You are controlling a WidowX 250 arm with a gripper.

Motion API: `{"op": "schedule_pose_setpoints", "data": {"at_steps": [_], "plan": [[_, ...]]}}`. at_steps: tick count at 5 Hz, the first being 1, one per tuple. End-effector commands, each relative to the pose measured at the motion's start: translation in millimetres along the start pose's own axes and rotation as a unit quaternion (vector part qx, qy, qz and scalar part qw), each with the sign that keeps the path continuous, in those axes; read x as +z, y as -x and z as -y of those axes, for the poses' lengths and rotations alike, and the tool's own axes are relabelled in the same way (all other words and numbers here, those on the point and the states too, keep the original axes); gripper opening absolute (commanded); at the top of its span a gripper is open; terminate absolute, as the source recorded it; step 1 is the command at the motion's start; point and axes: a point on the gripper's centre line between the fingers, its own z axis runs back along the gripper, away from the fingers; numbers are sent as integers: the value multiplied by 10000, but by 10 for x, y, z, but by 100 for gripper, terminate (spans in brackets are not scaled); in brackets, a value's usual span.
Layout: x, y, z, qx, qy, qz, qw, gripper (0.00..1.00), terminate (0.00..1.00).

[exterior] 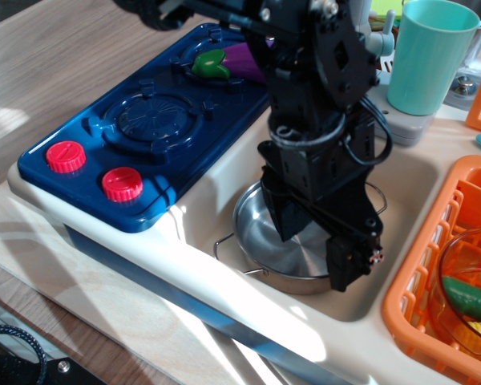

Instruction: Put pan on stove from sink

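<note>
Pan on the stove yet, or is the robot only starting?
Only starting. The pan sits in the sink, not lifted. The gripper is down over it, jaws open across its near rim, nothing gripped. Left to do: grip, lift, and set it on the stove.

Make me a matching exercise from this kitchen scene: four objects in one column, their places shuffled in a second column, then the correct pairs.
Objects:
1. pan
2. toy eggplant
3. teal cup
4. red knobs

Places:
A. on the far burner of the stove
B. on the stove's front edge
C. in the sink, under the gripper
D. behind the sink, at the back

Pairs: 1-C, 2-A, 3-D, 4-B
</note>
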Motion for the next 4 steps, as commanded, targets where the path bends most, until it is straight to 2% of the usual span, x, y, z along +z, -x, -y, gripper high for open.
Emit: {"op": "schedule_pose_setpoints", "data": {"at_steps": [1, 2, 3, 4], "plan": [[-2, -27, 75, -185, -10, 251, 9995, 100, 0], [-148, 15, 65, -236, 74, 366, 9990, 100, 0], [-245, 30, 48, -217, 8, 463, 9987, 0, 0], [-151, -8, 45, -177, -81, 360, 9992, 0, 0]]}}
